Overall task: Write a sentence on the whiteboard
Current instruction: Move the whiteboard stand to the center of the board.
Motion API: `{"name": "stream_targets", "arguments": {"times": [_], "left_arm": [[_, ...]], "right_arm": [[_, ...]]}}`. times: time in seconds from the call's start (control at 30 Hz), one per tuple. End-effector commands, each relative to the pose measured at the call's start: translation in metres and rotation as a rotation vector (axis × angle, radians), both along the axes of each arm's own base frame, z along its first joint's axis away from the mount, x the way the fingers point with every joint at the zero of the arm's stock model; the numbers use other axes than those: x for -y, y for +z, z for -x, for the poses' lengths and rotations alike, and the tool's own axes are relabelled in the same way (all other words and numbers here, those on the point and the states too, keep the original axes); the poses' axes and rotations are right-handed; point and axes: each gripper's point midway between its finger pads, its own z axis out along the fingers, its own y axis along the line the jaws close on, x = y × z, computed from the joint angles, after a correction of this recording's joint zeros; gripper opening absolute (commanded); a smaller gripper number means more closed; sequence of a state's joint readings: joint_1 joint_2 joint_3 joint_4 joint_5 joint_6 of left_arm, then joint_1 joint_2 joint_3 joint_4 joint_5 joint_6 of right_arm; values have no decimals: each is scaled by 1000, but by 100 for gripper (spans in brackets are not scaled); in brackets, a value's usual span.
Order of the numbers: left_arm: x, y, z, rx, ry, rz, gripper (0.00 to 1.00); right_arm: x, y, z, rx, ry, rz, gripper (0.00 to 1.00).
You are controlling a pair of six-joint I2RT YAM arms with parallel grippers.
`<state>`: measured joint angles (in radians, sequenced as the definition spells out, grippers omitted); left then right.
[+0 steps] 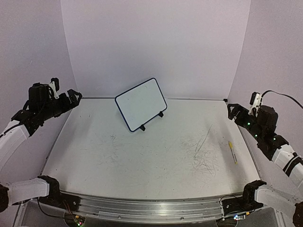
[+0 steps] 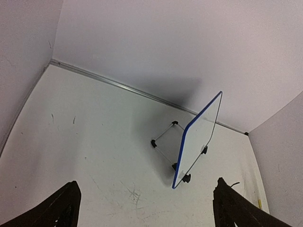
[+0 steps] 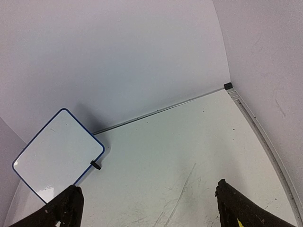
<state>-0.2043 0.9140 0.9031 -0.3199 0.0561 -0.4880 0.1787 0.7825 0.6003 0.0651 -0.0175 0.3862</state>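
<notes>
The whiteboard (image 1: 141, 104) stands propped on its two small black feet (image 1: 142, 127) at the far middle of the tabletop (image 1: 142, 170), just in front of the back wall. It leans backward and is turned on a diagonal, so one rounded corner points up and right. Its face shows plain white inside the thin dark rim.

The left fingers (image 1: 73, 96) hang above the far left edge of the tabletop, spread wide apart with nothing between them. They point toward the board but are well apart from it. From the left wrist, the two dark fingers (image 2: 64, 210) sit at the bottom corners of the view. The whiteboard (image 2: 199, 137) appears between them and farther off, seen nearly edge-on (its blue rim and wire stand show clearly here).

The right fingers (image 1: 233, 109) hover over the far right edge, also fully parted and holding nothing, and again well clear of the board. In the right wrist view the fingers (image 3: 66, 210) frame the bottom of the picture. The whiteboard (image 3: 57, 149) lies ahead and off to the left, directly beyond the left-hand finger, with its white face turned toward the camera.

A yellow marker (image 1: 232, 151) lies flat on the tabletop near the right edge, nearer than the right fingers and not touched by them. Thin grey scuff marks (image 1: 203, 156) cross the surface just beside it.
</notes>
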Motion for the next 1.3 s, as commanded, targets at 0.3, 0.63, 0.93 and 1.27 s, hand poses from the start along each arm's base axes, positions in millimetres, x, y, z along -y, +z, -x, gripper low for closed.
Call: {"name": "stream_targets", "arguments": {"times": [0.3,0.63,0.93,1.27], "left_arm": [[73,-97,-17,-386,-158,207,97],[152,-153,-14,-454,38,161,90],[183,-169,-28,-469,58,152,95],[146,-167,10,-445,3,99,99]], "right_arm": [[-15,-21,-7,-43,83,-9,98],[-41,-52,-12,-117,224,-18,98],[-133,-77,-48,-217,489,117,98],[-286,-140,-106,-321,683,341,95]]}}
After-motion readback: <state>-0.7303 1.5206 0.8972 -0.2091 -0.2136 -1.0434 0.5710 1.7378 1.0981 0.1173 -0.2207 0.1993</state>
